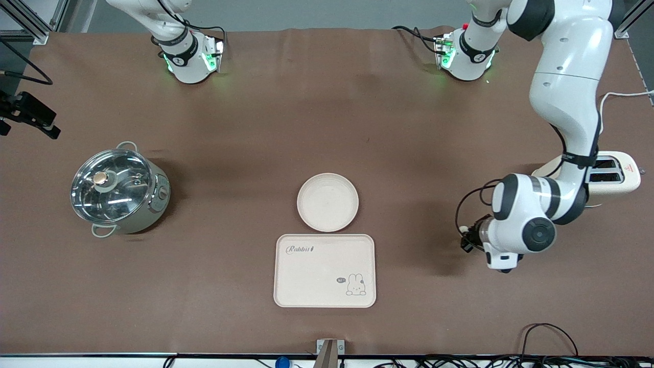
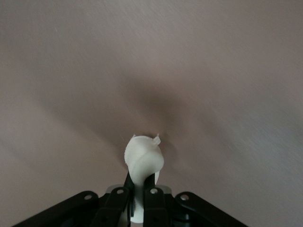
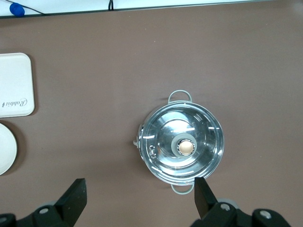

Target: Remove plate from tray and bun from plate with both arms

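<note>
The round cream plate (image 1: 327,202) lies on the brown table, touching the edge of the rabbit tray (image 1: 325,271) that is farther from the front camera. The plate's edge also shows in the right wrist view (image 3: 4,149). My left gripper (image 2: 141,178) is shut on the bun (image 2: 143,156), a pale cream lump, and holds it over bare table. The left arm's hand (image 1: 503,245) hangs low toward the left arm's end of the table, by the toaster; its fingers show in the front view. My right gripper (image 3: 138,190) is open and empty, high over the table beside the pot.
A steel pot with a glass lid (image 1: 118,190) stands toward the right arm's end and also shows in the right wrist view (image 3: 182,144). A cream toaster (image 1: 613,176) stands at the left arm's end. The tray's corner shows in the right wrist view (image 3: 14,85).
</note>
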Robot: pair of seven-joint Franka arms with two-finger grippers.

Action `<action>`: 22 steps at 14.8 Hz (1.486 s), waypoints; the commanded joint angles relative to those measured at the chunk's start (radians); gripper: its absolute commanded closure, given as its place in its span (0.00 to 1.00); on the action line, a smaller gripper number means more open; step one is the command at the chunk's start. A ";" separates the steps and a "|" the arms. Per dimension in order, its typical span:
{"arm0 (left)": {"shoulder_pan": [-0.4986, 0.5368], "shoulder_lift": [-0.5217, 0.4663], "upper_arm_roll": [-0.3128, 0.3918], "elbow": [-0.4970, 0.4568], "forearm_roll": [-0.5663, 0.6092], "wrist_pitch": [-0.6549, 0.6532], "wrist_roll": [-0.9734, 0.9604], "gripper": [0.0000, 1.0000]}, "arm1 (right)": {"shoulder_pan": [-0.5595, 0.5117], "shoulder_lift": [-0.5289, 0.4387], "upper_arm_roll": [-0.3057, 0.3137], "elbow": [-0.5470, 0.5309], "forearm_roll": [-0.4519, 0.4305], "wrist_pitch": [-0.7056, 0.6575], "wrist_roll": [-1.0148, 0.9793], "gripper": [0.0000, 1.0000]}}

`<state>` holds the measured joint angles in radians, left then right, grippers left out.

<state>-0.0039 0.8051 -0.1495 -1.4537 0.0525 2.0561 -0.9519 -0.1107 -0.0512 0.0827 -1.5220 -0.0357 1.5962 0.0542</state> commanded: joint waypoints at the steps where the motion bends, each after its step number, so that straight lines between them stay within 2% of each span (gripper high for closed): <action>1: 0.013 0.000 -0.016 -0.007 -0.016 0.019 0.053 0.51 | -0.014 0.008 0.000 0.022 -0.021 -0.010 0.000 0.00; 2: 0.013 0.000 -0.016 -0.005 -0.016 0.019 0.059 0.01 | -0.015 0.008 0.000 0.026 -0.020 -0.009 0.006 0.00; 5: 0.007 -0.015 -0.018 0.001 -0.016 0.018 0.058 0.00 | -0.035 0.019 -0.001 0.026 -0.010 -0.007 0.004 0.00; 9: 0.016 -0.115 -0.045 0.029 -0.019 -0.083 0.053 0.00 | -0.037 0.024 -0.001 0.020 0.025 -0.005 0.010 0.00; 13: 0.016 -0.147 -0.047 0.039 -0.028 -0.114 0.058 0.00 | -0.035 0.024 -0.001 0.020 0.036 -0.004 0.013 0.00; 15: 0.015 -0.246 -0.045 0.039 -0.025 -0.187 0.108 0.00 | -0.038 0.024 -0.001 0.017 0.037 -0.013 0.015 0.00; 22: 0.030 -0.636 -0.035 0.035 -0.014 -0.476 0.562 0.00 | -0.030 0.024 0.000 0.009 0.039 -0.021 0.012 0.00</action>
<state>0.0203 0.2748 -0.1852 -1.3646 0.0395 1.6410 -0.5002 -0.1358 -0.0247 0.0755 -1.5143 -0.0139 1.5793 0.0558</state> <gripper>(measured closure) 0.000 0.000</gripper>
